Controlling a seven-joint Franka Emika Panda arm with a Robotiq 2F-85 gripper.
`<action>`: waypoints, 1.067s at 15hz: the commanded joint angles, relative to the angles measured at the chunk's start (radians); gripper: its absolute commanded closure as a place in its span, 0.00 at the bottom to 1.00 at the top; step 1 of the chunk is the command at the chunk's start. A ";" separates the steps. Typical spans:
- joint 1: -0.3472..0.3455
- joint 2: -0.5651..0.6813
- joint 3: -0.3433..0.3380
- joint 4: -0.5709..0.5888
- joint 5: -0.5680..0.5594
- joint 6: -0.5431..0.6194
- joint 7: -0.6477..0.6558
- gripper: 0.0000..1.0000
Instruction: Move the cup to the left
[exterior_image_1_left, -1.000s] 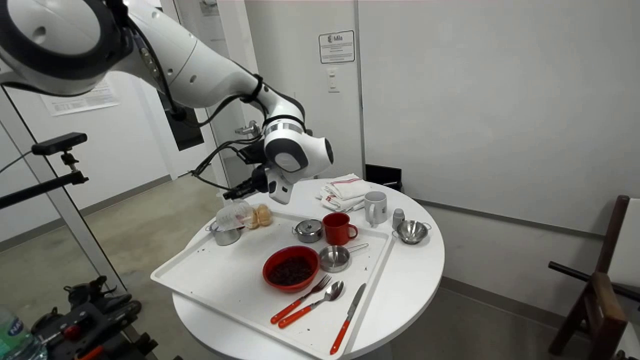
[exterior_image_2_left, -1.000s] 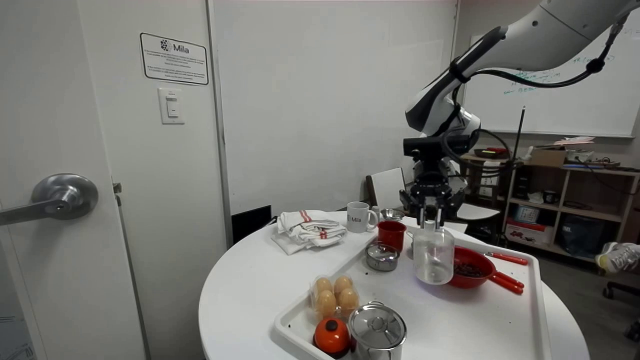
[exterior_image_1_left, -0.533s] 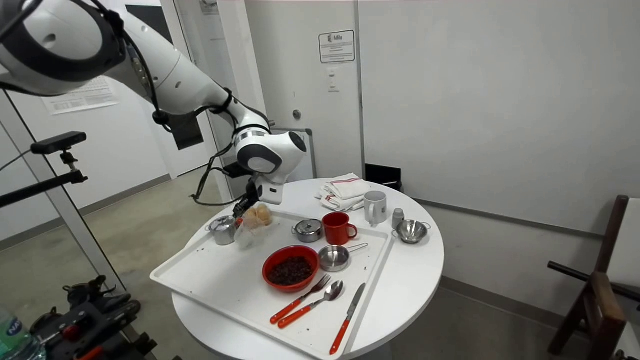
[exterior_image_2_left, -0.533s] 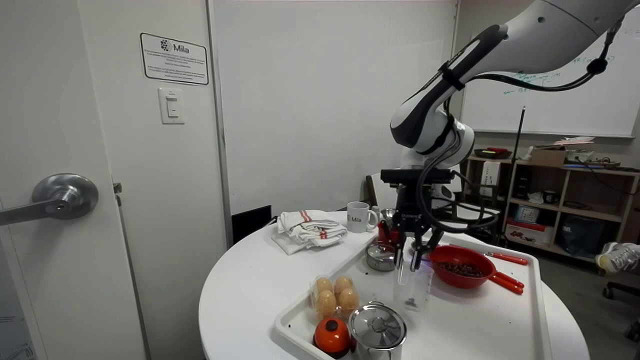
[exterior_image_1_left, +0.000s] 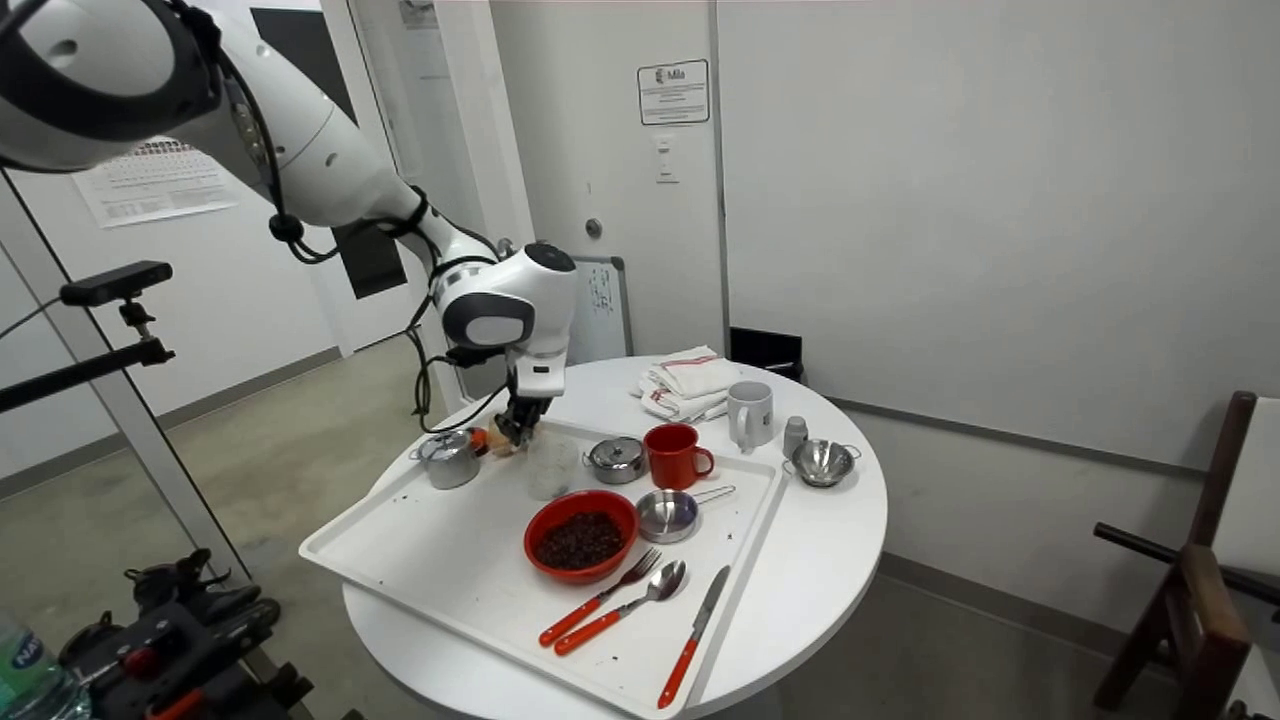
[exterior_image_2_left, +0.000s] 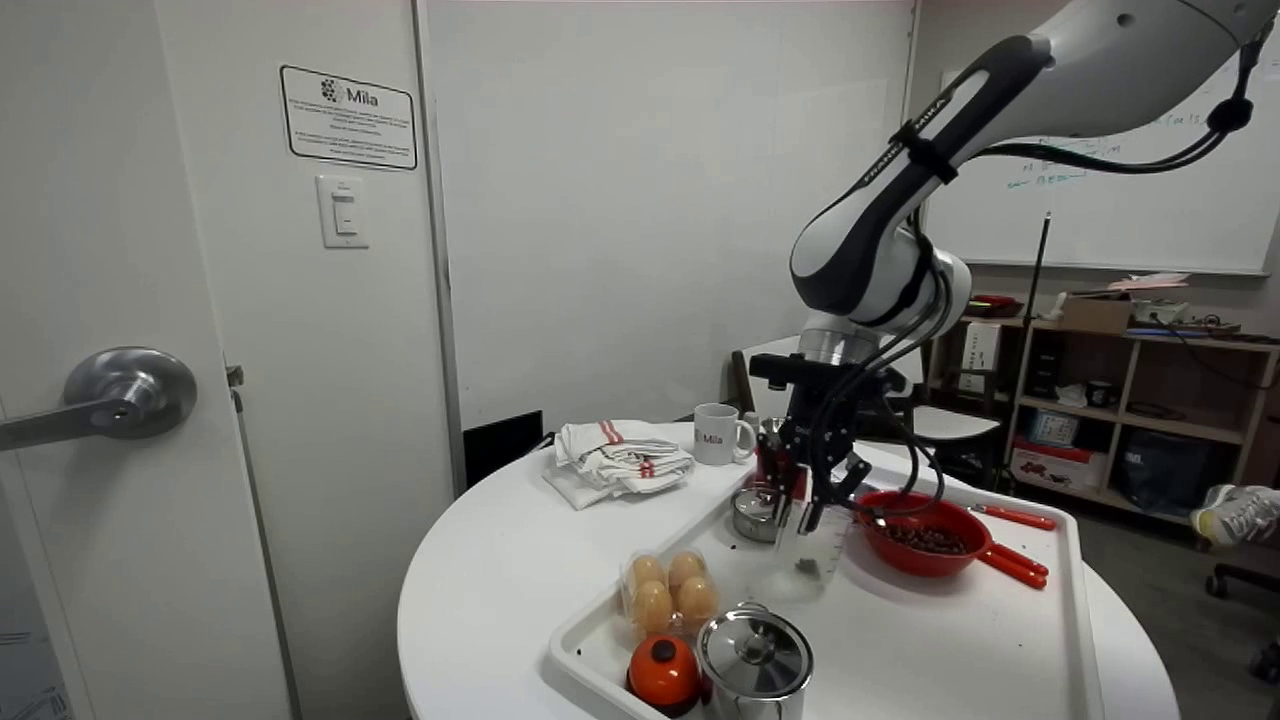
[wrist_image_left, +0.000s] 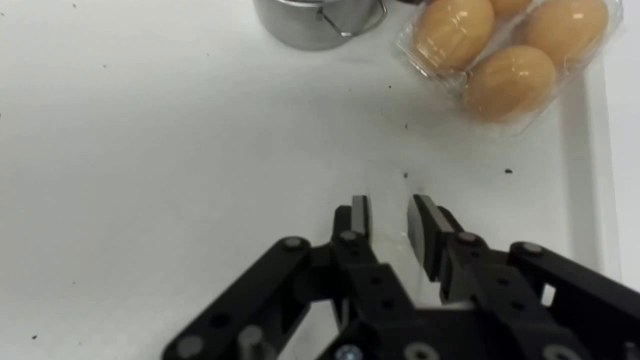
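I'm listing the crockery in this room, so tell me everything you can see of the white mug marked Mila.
The white mug looks ceramic, straight-sided, with dark Mila lettering and one looped handle. It stands upright on the white table, just outside the tray. Folded towels lie beside it; whether they touch it, I cannot tell. Its contents cannot be made out.

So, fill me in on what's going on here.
A robot arm is handling a clear cup: its gripper looks shut on the cup's top, down at the white tray. In an exterior view the cup shows between the eggs and the red bowl. Whether its base touches the tray is hard to tell. The job is to move the cup to the left, and it doesn't look released yet.
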 joint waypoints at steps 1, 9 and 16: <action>0.022 -0.057 0.010 -0.096 -0.099 0.117 0.119 0.88; -0.015 -0.112 0.069 -0.158 -0.238 0.095 0.243 0.27; -0.089 -0.108 0.153 -0.134 -0.227 0.021 0.198 0.01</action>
